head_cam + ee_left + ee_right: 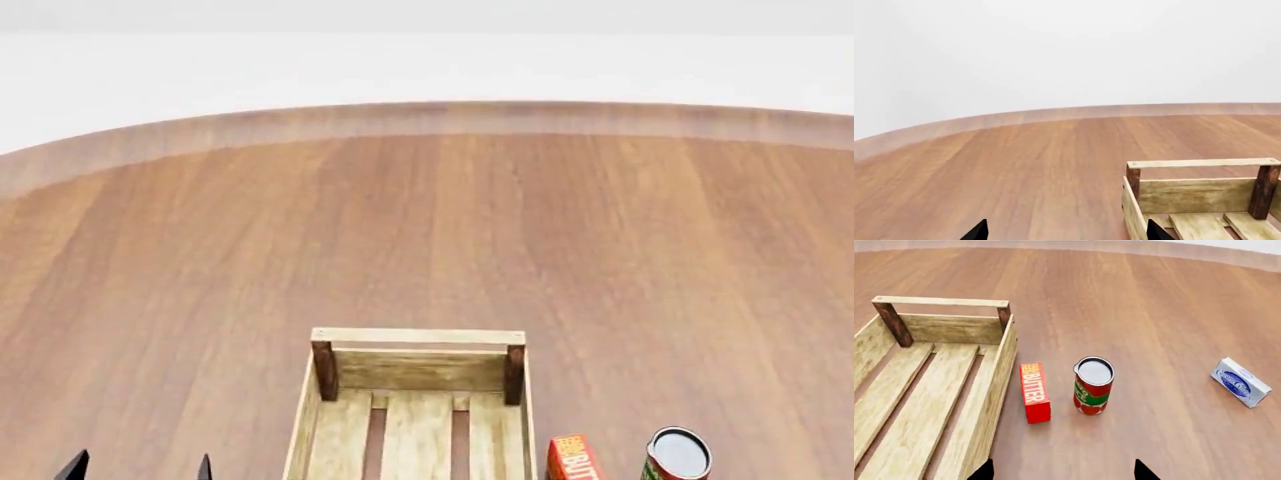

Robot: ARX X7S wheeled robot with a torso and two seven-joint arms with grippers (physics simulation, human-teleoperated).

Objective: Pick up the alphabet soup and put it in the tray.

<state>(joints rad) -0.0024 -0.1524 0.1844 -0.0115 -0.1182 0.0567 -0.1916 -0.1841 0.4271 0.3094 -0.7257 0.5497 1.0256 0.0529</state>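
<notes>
The wooden table [427, 230] fills every view, its curved far edge meeting a plain white backdrop.

The tray [418, 337] sits low in the head view, in front of the robot, and only its far end shows; the near part is cut off by the frame. Its long axis runs away from the robot, floor slats lying the same way, and a rail handle on two dark posts crosses the far end. The right wrist view shows more of it [941, 301], still cut at the near end, with nothing on the slats that show. The left wrist view catches just the far corner [1201, 163].

The soup shows in none of the three views, so its place and which way it points cannot be told.

Just right of the tray lies a red butter box [1034, 390], long side parallel to the tray wall and a little apart from it. Close beside that stands a red-and-green can [1093, 390], upright, with a silver lid. In the head view both are cut off at the bottom edge. A small white-and-blue box [1239, 381] lies well off to the right, its print too small to read surely.

Only dark fingertips show of each arm. The left gripper [1066, 232] has its tips spread wide over bare table left of the tray. The right gripper [1062, 471] is likewise spread, empty, near the butter and can.
</notes>
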